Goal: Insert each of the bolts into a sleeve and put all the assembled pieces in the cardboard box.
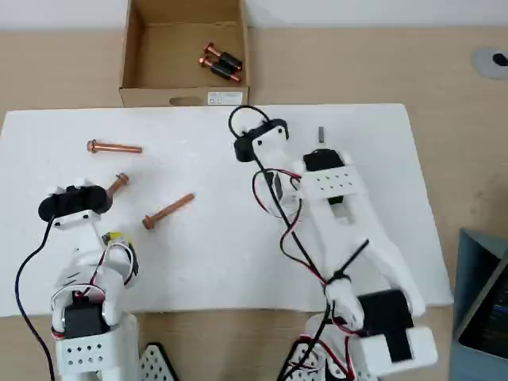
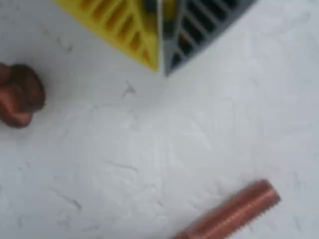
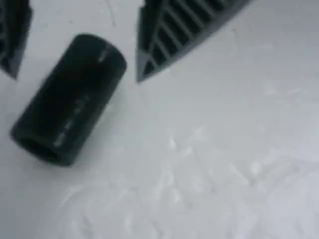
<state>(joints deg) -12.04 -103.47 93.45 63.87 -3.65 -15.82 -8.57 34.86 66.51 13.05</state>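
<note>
Right gripper (image 3: 75, 74) spread wide, straddling the sleeve (image 3: 70, 114) lying on the mat (image 3: 224, 149), lined up to pinch it. Left gripper (image 2: 160, 62) clenched on nothing, low beside a bolt (image 2: 229, 214), likely waiting. Box (image 1: 131, 55) holds two assembled pieces (image 1: 221, 62).

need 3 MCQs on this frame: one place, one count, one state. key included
1. Where do the assembled pieces lie?
A) in the cardboard box
B) on the bare tabletop
C) on the floor

2. How many loose bolts lie on the white mat?
A) one
B) three
C) five

3. How is the right gripper?
A) shut on a bolt
B) open, a black sleeve between its fingers
C) shut, empty

Key:
1 A, both lie inside the box.
2 B, the high view shows three.
3 B, the right wrist view shows the fingertips apart, either side of the sleeve.
</note>
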